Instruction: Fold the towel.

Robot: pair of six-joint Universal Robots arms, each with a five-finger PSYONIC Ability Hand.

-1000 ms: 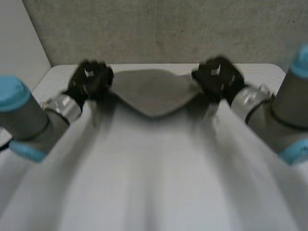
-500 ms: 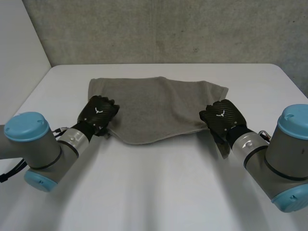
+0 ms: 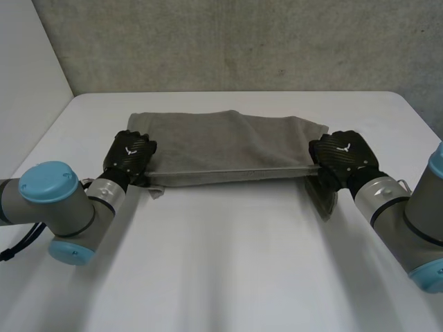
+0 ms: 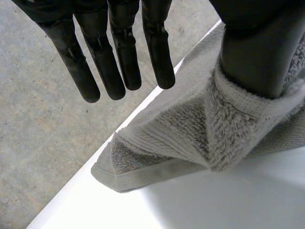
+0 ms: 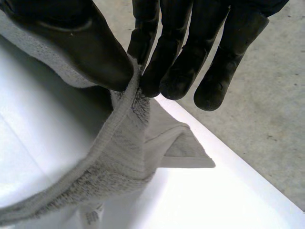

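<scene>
At the left hand [image 3: 130, 153]: its fingers [image 4: 116, 57] run straight and stand clear of the cloth. Only the thumb [image 4: 252, 47] is on the towel [image 3: 228, 135], whose pile bunches round the thumb's tip in tight ridges. What the thumb presses against is hidden, and the ridges look like a pinch, but I judge this hand open at the towel's end.

Below the left hand's fingertips: a loose corner [image 4: 112, 174] of the towel lies flat on the white table [image 3: 228, 263]. It is probably free because the hand sits further along the edge.

Between the two hands: one towel edge [image 3: 232, 169] runs straight and tight from hand to hand. The hands seem set well apart on it so that this layer lies flat and unwrinkled.

Beyond both hands: the rest of the towel is spread on the table and appears to lie in more than one layer.

At the right hand [image 3: 342, 153]: the thumb and a fingertip [image 5: 150, 76] meet on the towel's hemmed edge, and the cloth hangs from that pinch. The other fingers sit relaxed beside them and touch nothing. A grip on the hem likely gives a firm hold without crushing the pile.

Under the right hand: a corner flap [image 5: 188, 150] rests on the table, apart from the pinch.

Step in hand: I judge this to be tensioning or placing a folded edge. The fold is partly made and the left hand has opened, but the right hold is not yet released.
</scene>
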